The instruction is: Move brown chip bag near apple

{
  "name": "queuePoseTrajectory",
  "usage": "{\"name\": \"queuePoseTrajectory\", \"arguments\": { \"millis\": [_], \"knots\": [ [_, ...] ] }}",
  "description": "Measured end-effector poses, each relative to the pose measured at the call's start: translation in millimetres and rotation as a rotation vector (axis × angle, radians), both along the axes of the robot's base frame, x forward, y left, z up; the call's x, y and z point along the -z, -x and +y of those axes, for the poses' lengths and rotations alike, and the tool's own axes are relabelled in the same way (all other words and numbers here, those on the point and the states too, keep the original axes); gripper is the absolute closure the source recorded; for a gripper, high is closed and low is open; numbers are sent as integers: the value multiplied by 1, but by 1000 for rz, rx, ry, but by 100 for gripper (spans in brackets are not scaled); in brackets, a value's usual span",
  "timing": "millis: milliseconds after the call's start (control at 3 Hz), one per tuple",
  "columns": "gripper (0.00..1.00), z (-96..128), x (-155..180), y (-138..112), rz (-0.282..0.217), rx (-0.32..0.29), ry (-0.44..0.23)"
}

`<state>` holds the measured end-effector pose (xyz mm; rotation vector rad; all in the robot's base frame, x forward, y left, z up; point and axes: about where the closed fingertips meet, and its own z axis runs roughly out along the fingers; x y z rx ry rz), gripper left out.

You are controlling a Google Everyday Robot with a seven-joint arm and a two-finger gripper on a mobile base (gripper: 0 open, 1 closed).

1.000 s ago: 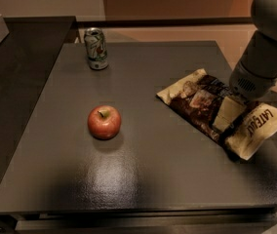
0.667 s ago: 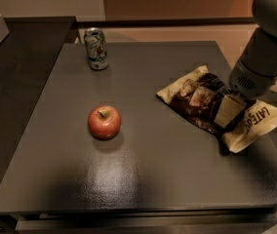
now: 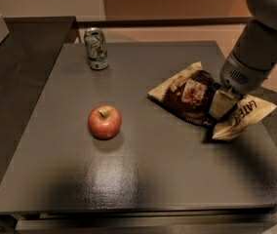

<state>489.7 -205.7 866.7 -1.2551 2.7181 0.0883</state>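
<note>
the gripper [image 3: 221,106] sits at the right of the frame, pressed down into the brown chip bag [image 3: 187,94] and closed on its dark middle near the tan right end, which kinks up off the surface. the grey arm [image 3: 260,38] rises from it to the upper right corner. the bag lies slanted on the dark table [image 3: 143,179]. the apple [image 3: 104,122] stands well apart, left of centre, stem up. a green-and-silver soda can [image 3: 96,48] stands upright at upper left.
</note>
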Motion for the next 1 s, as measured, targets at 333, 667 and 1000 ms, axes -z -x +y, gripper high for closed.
{"name": "queuePoseTrajectory", "arguments": {
  "millis": [333,667,1000],
  "knots": [
    [100,22,-8,1,-1,-34,-24],
    [100,52,-11,1,11,-78,-43],
    [100,83,-12,2,23,-124,-55]
  ]
}}
